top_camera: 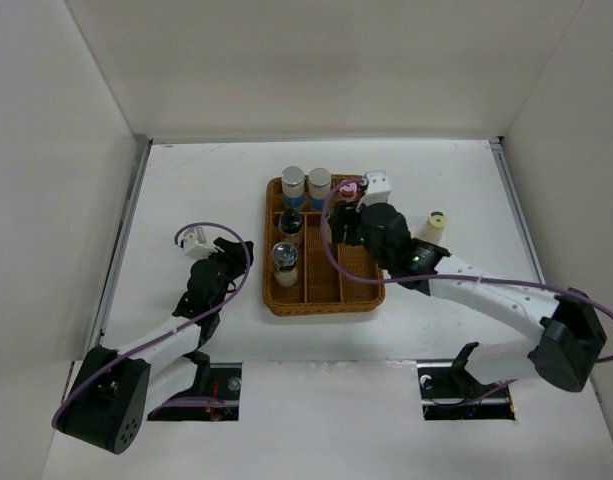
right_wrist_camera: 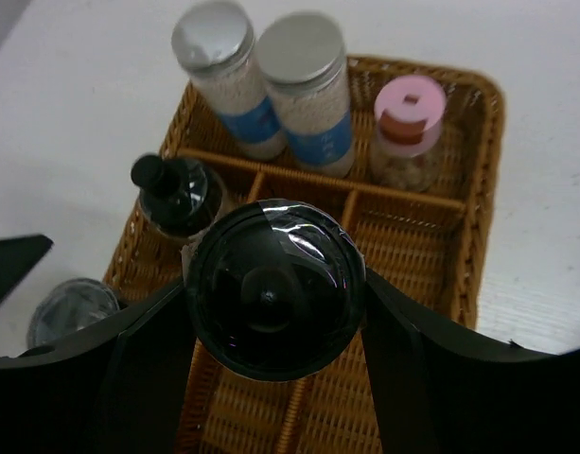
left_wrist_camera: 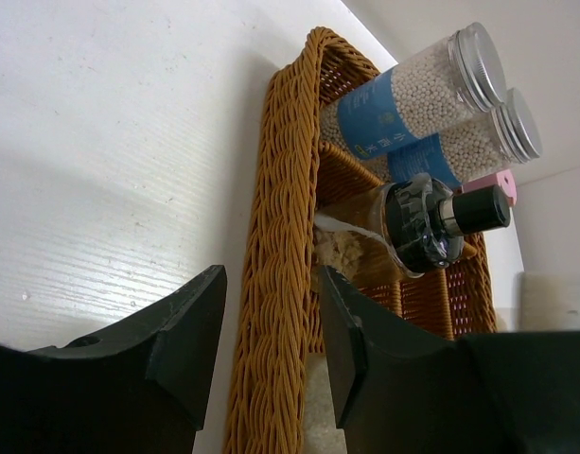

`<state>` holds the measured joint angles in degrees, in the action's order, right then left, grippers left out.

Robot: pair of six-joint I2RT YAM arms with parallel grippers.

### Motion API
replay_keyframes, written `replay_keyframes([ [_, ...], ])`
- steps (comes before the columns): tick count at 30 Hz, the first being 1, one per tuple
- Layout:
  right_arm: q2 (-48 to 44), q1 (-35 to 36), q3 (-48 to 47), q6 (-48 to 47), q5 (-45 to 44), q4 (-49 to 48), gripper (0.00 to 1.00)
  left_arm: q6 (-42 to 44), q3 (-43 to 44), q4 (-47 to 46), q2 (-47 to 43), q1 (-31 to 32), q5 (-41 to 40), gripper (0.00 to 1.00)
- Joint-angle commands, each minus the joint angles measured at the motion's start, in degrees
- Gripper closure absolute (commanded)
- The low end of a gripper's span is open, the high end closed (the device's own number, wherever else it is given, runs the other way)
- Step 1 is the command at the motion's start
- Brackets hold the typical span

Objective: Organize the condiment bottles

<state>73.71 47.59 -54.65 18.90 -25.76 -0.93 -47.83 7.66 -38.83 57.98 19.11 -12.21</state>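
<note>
The brown wicker tray (top_camera: pixel 361 295) holds two grey-capped, blue-labelled bottles (top_camera: pixel 292 181) (top_camera: pixel 319 181), a pink-capped jar (top_camera: pixel 348 188), a black-topped bottle (top_camera: pixel 290 222) and a clear-topped jar (top_camera: pixel 284 258). A pale-yellow-capped jar (top_camera: pixel 435 226) stands on the table right of the tray. My right gripper (right_wrist_camera: pixel 275 317) is shut on a black-lidded bottle (right_wrist_camera: pixel 271 284) and holds it above the tray's middle compartments. My left gripper (left_wrist_camera: pixel 271 331) is open, its jaws left of the tray, short of its left rim (left_wrist_camera: pixel 285 189).
White walls close the table on the left, back and right. The tray's dividers (right_wrist_camera: pixel 403 194) form several compartments. The left arm (top_camera: pixel 176 325) lies left of the tray, and the right arm (top_camera: pixel 486 295) reaches in from the right.
</note>
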Motion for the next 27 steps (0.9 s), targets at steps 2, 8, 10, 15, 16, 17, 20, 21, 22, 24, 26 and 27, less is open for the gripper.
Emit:
replay_keyframes([
  [2, 5.64, 0.7, -4.58, 0.09, 0.0, -8.47, 0.53, -0.51, 0.07, -3.27, -0.93, -0.7, 0.17, 0.58],
  [8, 12.06, -1.06, -7.04, -0.44, 2.81, -10.23, 0.53, -0.42, 0.16, -3.09, -0.59, -0.79, 0.25, 0.58],
  [10, 13.29, -1.14, -7.48, -0.18, 3.43, -10.58, 0.52, -0.42, 0.25, -3.18, 0.03, -0.79, 0.25, 0.58],
  [15, 18.56, -1.41, -9.15, -0.35, 2.91, -11.2, 0.52, -0.42, 0.34, -3.36, 0.38, -0.7, 0.25, 0.58],
  [16, 19.53, -1.41, -9.5, -0.35, 2.47, -10.94, 0.52, -0.42, 0.34, -3.36, 0.3, -0.7, 0.25, 0.58],
  [17, 20.58, -1.41, -9.77, -0.52, 2.03, -11.2, 0.51, -0.42, 0.34, -3.36, 0.3, -0.7, 0.25, 0.58],
  [20, 22.96, -1.41, -10.65, -0.61, 0.45, -11.38, 0.5, -0.42, 0.34, -3.36, 0.21, -0.7, 0.25, 0.58],
  [21, 23.58, -1.41, -11.0, -0.7, -0.16, -11.55, 0.49, -0.42, 0.34, -3.36, 0.21, -0.62, 0.25, 0.58],
  [22, 24.28, -1.32, -11.18, -0.88, -0.95, -11.9, 0.47, -0.42, 0.42, -3.45, 0.3, -0.53, 0.43, 0.58],
  [24, 25.16, -1.23, -11.44, -1.32, -2.27, -12.51, 0.41, -0.33, 0.43, -3.53, 0.47, -0.44, 0.52, 0.58],
  [26, 25.52, -1.23, -11.53, -1.32, -2.8, -12.61, 0.32, -0.33, 0.43, -3.62, 0.56, -0.44, 0.52, 0.58],
  [27, 25.34, -1.23, -11.53, -1.23, -2.81, -12.52, 0.27, -0.33, 0.43, -3.62, 0.65, -0.44, 0.52, 0.58],
])
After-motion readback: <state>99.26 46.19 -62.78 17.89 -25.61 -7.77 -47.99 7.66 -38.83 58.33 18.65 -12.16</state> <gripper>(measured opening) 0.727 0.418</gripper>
